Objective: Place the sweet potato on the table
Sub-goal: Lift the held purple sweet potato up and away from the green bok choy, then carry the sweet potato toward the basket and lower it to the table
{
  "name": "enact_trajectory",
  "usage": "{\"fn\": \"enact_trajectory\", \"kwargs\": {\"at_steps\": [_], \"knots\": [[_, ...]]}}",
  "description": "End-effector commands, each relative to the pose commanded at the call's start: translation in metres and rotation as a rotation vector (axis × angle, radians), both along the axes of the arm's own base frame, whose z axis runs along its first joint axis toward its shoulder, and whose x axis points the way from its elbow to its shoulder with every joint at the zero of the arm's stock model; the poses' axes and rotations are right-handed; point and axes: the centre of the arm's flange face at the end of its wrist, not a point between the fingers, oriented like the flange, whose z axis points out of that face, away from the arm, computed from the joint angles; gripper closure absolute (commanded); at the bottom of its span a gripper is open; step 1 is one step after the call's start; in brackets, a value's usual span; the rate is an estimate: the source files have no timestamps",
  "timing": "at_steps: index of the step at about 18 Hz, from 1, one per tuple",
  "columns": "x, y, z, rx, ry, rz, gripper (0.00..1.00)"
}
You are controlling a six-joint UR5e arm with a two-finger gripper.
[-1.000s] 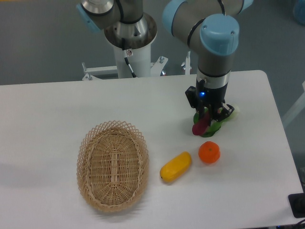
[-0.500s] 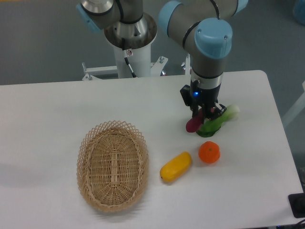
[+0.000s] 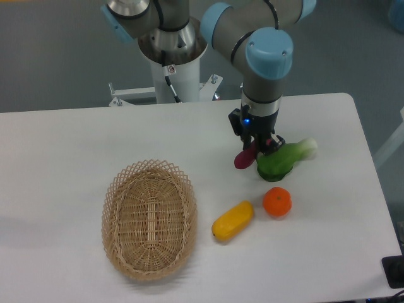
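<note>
Hanging tilted in the closed gripper (image 3: 255, 149), the sweet potato (image 3: 243, 158) is held well above the table (image 3: 76, 139), beside a green vegetable (image 3: 283, 160). An orange (image 3: 276, 202), yellow fruit (image 3: 232, 220) and wicker basket (image 3: 149, 218) are lying nearer the front edge.

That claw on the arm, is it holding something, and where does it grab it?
The gripper holds the sweet potato by its upper end; the lower end hangs out to the left, beside the green vegetable.
</note>
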Motion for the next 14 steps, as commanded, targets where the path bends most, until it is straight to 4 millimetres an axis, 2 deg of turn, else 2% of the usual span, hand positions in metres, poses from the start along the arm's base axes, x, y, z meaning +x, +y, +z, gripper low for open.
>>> {"fn": "enact_trajectory", "kwargs": {"at_steps": [2, 4, 9, 14], "knots": [[0.016, 0.008, -0.018, 0.008, 0.009, -0.012, 0.70], [0.022, 0.009, -0.033, -0.016, 0.000, -0.023, 0.70], [0.035, 0.026, -0.082, -0.121, -0.042, -0.076, 0.70], [0.043, 0.025, -0.100, -0.155, -0.062, -0.082, 0.70]]}}
